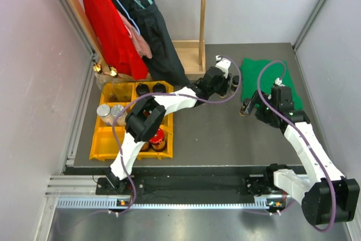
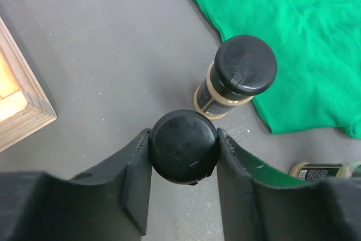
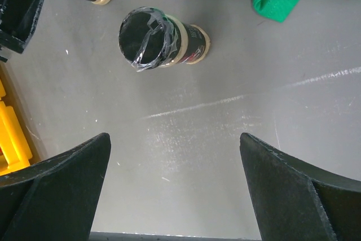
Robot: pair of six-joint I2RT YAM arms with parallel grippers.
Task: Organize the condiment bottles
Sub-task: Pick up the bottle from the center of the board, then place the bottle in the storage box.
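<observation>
My left gripper (image 2: 183, 139) is shut on the black cap of a jar (image 2: 183, 159), gripping it from both sides. I cannot tell whether the jar rests on the table. A second black-capped jar (image 2: 237, 74) stands just beyond it, at the edge of a green cloth (image 2: 293, 32). A third jar with a wrapped black cap (image 3: 149, 38) stands ahead of my right gripper (image 3: 175, 156), which is open and empty over bare table. From above, the left gripper (image 1: 224, 86) is at the table's back middle. The right gripper (image 1: 255, 107) is beside the third jar (image 1: 246, 107).
A yellow compartment tray (image 1: 104, 145) at the left holds black-capped, silver-lidded and red-lidded jars. Two gold-topped bottles (image 1: 106, 70) stand behind it. A wooden rack (image 1: 192, 55) with hanging clothes is at the back. Walls close in on both sides.
</observation>
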